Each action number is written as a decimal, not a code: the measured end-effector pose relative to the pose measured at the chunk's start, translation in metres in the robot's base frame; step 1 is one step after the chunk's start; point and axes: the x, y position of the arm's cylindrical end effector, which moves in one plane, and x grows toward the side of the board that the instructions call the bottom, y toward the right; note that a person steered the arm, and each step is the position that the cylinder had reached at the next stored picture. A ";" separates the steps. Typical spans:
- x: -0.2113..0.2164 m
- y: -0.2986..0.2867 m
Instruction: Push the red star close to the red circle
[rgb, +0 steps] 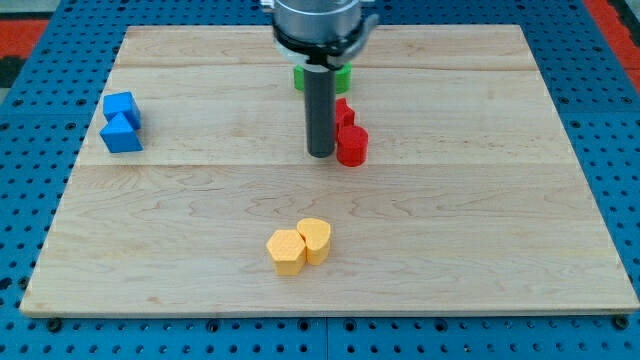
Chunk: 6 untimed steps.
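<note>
A red circle (352, 146) lies near the board's middle, toward the view's top. A red star (344, 111) sits just above it, touching or nearly touching it, partly hidden by the rod. My tip (321, 153) rests on the board right at the left side of the red circle, almost touching it. The rod rises straight up from there to the arm's grey mount at the view's top.
A green block (341, 76) lies behind the rod near the view's top, mostly hidden. Two blue blocks (121, 122) sit together at the view's left. Two yellow blocks (299, 245) sit together toward the view's bottom. The wooden board (500, 220) lies on a blue perforated surface.
</note>
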 end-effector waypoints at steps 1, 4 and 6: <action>-0.008 0.070; -0.004 0.028; -0.050 -0.041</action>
